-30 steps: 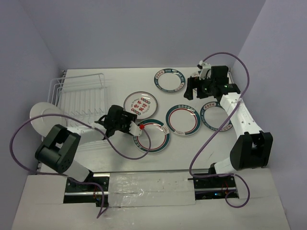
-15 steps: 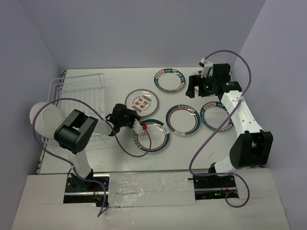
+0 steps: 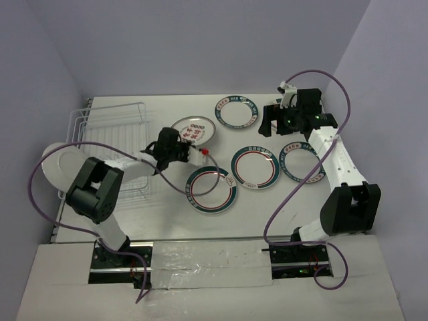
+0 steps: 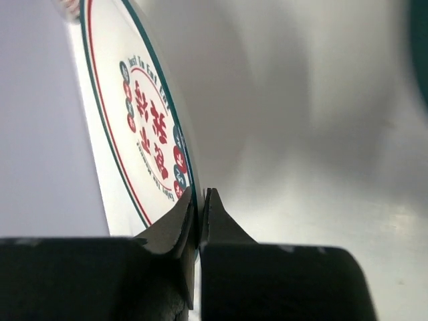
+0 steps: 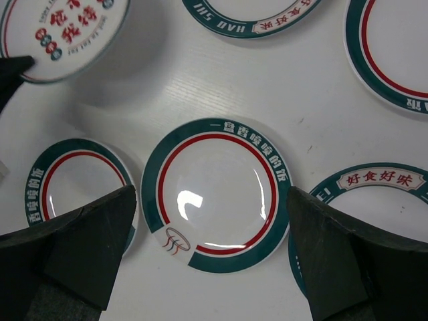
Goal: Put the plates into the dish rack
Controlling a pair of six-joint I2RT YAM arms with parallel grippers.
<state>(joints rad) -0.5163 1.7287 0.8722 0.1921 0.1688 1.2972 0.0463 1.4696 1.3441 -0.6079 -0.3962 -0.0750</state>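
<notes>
Pinching rim of 1 red-patterned plate (image 4: 144, 134) with left gripper (image 4: 199, 200) just right of dish rack (image 3: 114, 134), with right gripper (image 5: 210, 200) spread wide farther right.

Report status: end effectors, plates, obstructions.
Left end effector shut on rim of patterned plate, tilted up. Right end effector open over teal-rimmed plates. Nothing seen blocking dish rack.

Central plate (image 5: 216, 194): three plates (image 5: 251, 17) above it cropped by the frame; the two flanking it partly hidden behind fingers (image 5: 73, 247).
</notes>
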